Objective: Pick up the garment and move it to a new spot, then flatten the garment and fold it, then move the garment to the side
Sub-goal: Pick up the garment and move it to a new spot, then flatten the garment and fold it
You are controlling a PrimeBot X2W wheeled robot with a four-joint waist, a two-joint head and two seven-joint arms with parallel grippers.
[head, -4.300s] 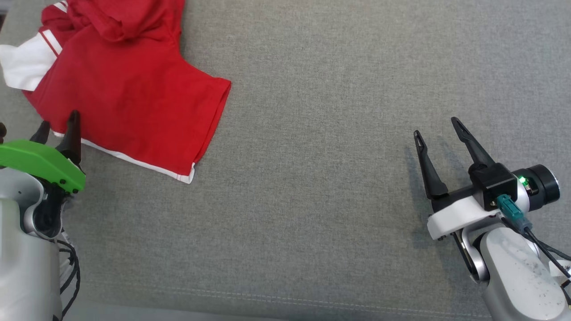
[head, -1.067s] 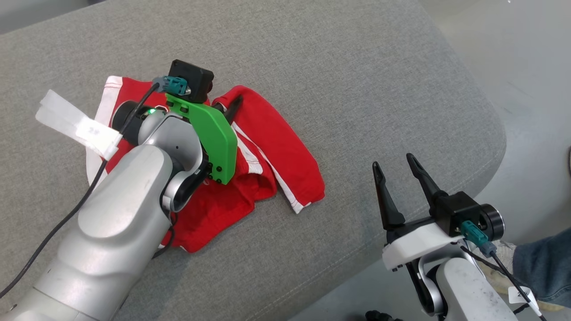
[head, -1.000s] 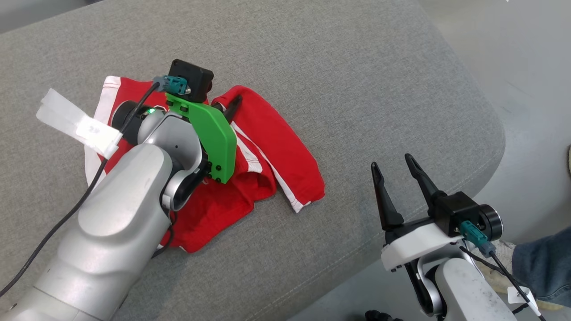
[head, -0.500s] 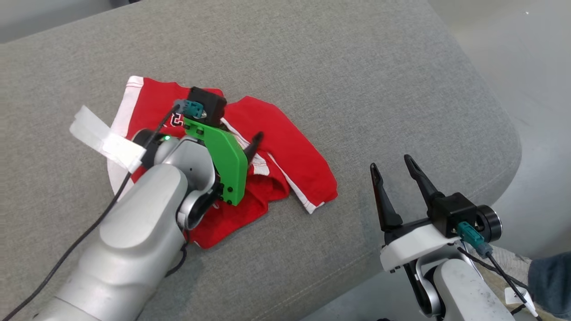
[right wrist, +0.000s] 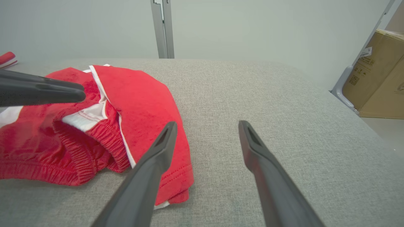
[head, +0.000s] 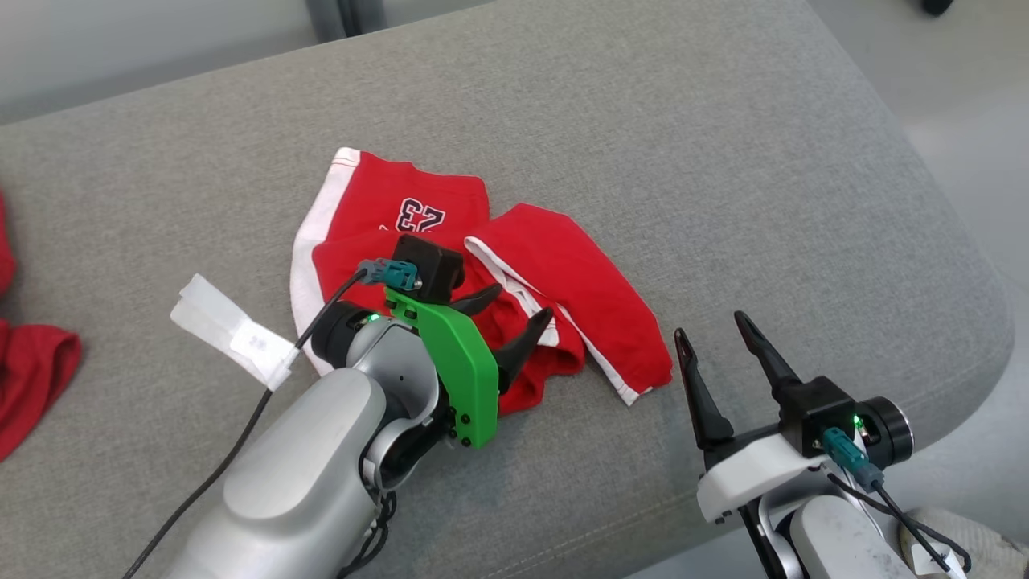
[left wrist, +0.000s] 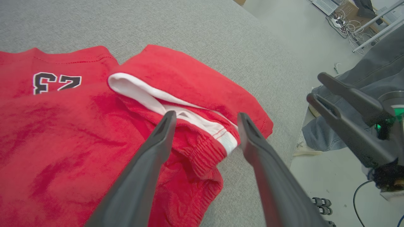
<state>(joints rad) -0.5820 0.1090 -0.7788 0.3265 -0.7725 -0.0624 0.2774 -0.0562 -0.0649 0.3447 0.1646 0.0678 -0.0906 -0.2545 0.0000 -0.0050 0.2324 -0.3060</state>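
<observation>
Head view, left claw [head: 524,300] spread wide above red garment [head: 579,273], right claw [head: 710,323] wide, aside

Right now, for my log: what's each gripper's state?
Left gripper: open, holding nothing, fingers over the red garment.
Right gripper: open, empty.

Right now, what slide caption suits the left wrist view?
Open left gripper over crumpled red white-trimmed garment on a grey fabric cushion.

Garment [head: 563,265]: red, with white side stripes and white hem edging; dark number 23 on one leg.
Cushion [head: 643,121]: plain grey woven fabric.
Left gripper [head: 524,300]: green bracket, black fingers [head: 524,342].
Right gripper [head: 711,323]: white bracket, black fingers.
Cloth [head: 32,362] at the left edge: red.
</observation>
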